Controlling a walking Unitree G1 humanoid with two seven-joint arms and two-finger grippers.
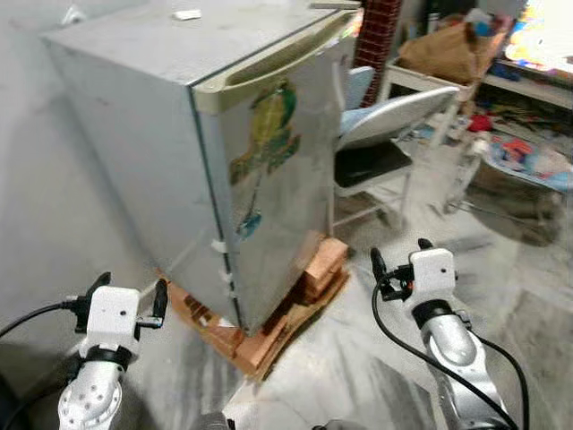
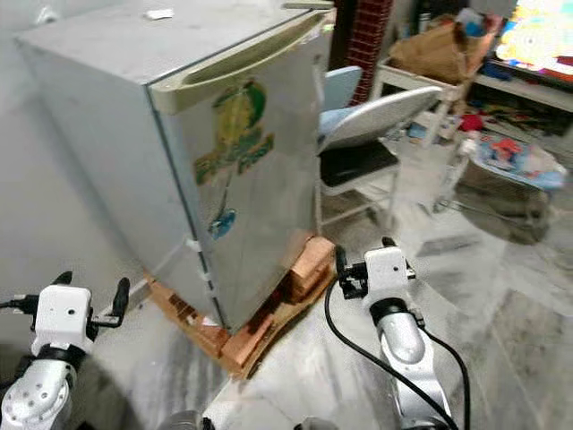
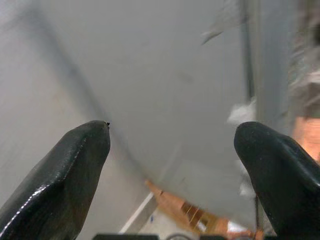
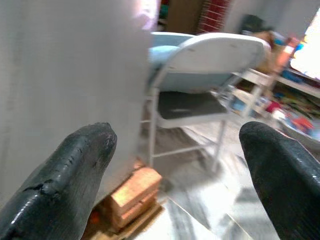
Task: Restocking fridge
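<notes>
**Fridge shut, both tools empty at its corner**

Standing close to the corner of a small grey fridge (image 1: 224,134), seen from above. Door (image 1: 282,179) closed, pale handle strip (image 1: 269,63) along its top edge, faded green and yellow sticker (image 1: 269,134) on the front. Raised off the floor (image 1: 358,367) on bricks (image 1: 318,269) and flattened cardboard (image 1: 269,340), probably to keep the base clear of damp or to level it. Small white scrap (image 1: 187,14) lying on the fridge top.

No goods for stocking identifiable near the tools; opening the door looks like the step still ahead, so the task appears barely begun.

Left tool (image 1: 125,291) held low beside the fridge's side wall, near the bottom corner, fingers spread wide and gripping nothing; forearm rising almost vertically from below. Fingers (image 3: 60,175) in the left wrist view aimed at the grey side panel, apart from it.

Right tool (image 1: 398,260) held forward in front of the door, just beyond the bricks, likewise spread wide and empty; silver forearm angled up and inward, black cable (image 1: 394,345) looping beside it. In the right wrist view, pointed past the door edge toward a folding chair (image 4: 200,75).

Chair standing just beside the door's far edge, likely to obstruct the swing. Clutter and a brown paper bag (image 1: 448,49) further back.
</notes>
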